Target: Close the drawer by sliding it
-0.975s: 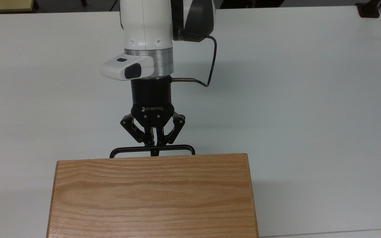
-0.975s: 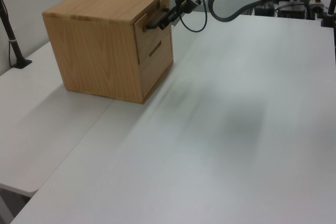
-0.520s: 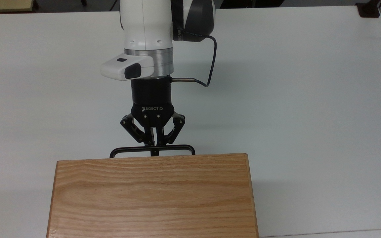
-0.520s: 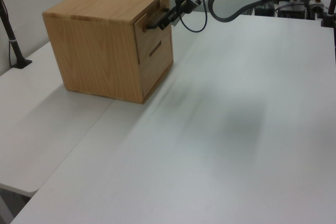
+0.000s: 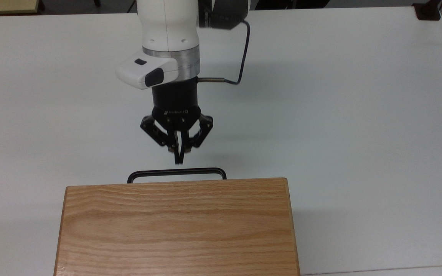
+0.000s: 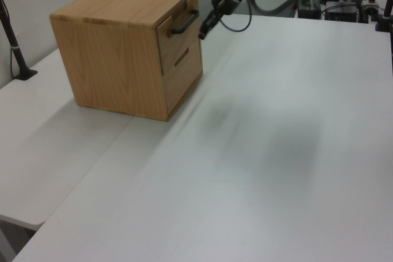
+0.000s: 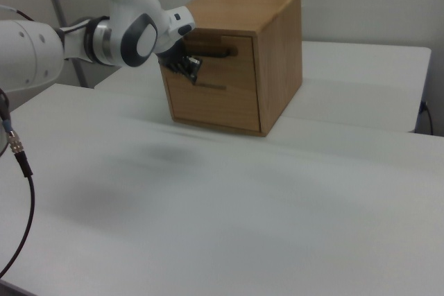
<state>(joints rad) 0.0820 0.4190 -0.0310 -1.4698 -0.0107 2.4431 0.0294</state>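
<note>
From where I sit, the gripper (image 5: 178, 161) hangs in the air just off the front of the oak cabinet (image 5: 177, 226), its two fingers pressed together with nothing between them; in the top view their tips point at the middle of the black bar handle (image 5: 177, 172) with a clear strip of white table (image 5: 359, 115) between tip and bar. The drawer (image 6: 178, 29) I'm working is the upper one, and in the left view its front panel sits in the cabinet (image 6: 123, 47) face, with the handle (image 6: 184, 21) standing proud of it. The gripper (image 6: 204, 29) there sits just to the left view's right of the handle, apart from it. In the right view I see the gripper (image 7: 189, 68) in front of the drawer (image 7: 211, 53) face, a little below the handle (image 7: 211, 52), and a thin second handle (image 7: 208, 87) on the lower front. The cabinet (image 7: 236, 60) stands on the white table (image 7: 277, 227), near a seam where a second tabletop (image 7: 361, 88) joins.
</note>
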